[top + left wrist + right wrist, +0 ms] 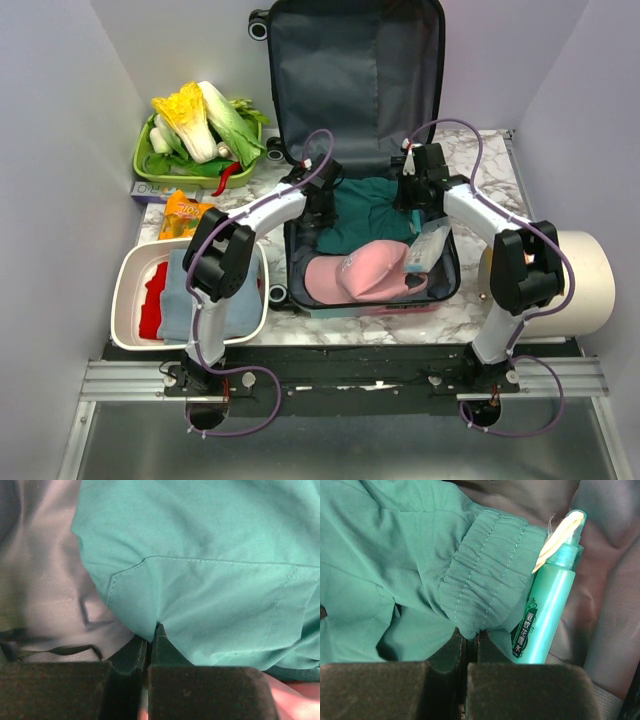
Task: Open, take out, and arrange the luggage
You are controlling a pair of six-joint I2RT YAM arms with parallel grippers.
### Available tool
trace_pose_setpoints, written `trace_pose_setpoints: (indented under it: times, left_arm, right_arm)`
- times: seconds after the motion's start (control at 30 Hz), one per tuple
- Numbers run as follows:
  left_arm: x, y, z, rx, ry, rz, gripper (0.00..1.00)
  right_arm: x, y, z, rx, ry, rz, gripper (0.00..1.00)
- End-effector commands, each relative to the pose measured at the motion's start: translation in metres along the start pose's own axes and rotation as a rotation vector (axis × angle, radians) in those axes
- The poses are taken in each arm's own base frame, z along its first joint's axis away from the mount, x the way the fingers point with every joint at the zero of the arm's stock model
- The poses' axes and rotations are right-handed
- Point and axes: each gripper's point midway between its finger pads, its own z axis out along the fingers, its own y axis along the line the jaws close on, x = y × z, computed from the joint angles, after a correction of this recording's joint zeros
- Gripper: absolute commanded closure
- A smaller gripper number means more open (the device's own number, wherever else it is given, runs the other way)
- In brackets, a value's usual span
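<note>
Over marble table [497, 172], both grippers [150, 632] [470, 636] dip into luggage [355, 90], clamping garment [215, 575].

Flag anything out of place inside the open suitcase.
Nothing looks spilled or damaged. A green spray bottle lies loose in the luggage, against the bunched cuff of the teal garment; lifting that might drag it.
</note>
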Motion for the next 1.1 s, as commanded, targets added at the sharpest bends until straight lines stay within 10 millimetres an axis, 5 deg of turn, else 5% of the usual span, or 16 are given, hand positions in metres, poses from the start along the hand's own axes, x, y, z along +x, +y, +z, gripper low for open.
trace_pose_setpoints:
  times: [0.0, 0.3, 0.53, 0.77, 1.07]
  left_arm:
    - [-0.034, -0.047, -0.041, 0.139, -0.101, 0.041, 1.00]
    - [-0.077, -0.086, -0.126, 0.226, -0.283, 0.114, 1.00]
    - [-0.091, -0.085, -0.181, 0.229, -0.381, 0.124, 1.00]
    - [-0.088, -0.055, -0.226, 0.166, -0.458, 0.095, 1.00]
    - [-0.056, 0.035, -0.288, -0.057, -0.560, -0.039, 1.00]
  right_arm:
    - [-0.018, 0.009, -0.020, -0.051, -0.061, -0.032, 0.99]
    - [-0.059, 0.017, -0.063, -0.007, -0.204, -0.078, 0.99]
    - [-0.081, 0.035, -0.098, -0.040, -0.297, -0.095, 0.99]
    - [-0.085, 0.092, -0.130, -0.144, -0.348, -0.162, 0.99]
    - [-0.071, 0.203, -0.167, -0.377, -0.340, -0.183, 0.99]
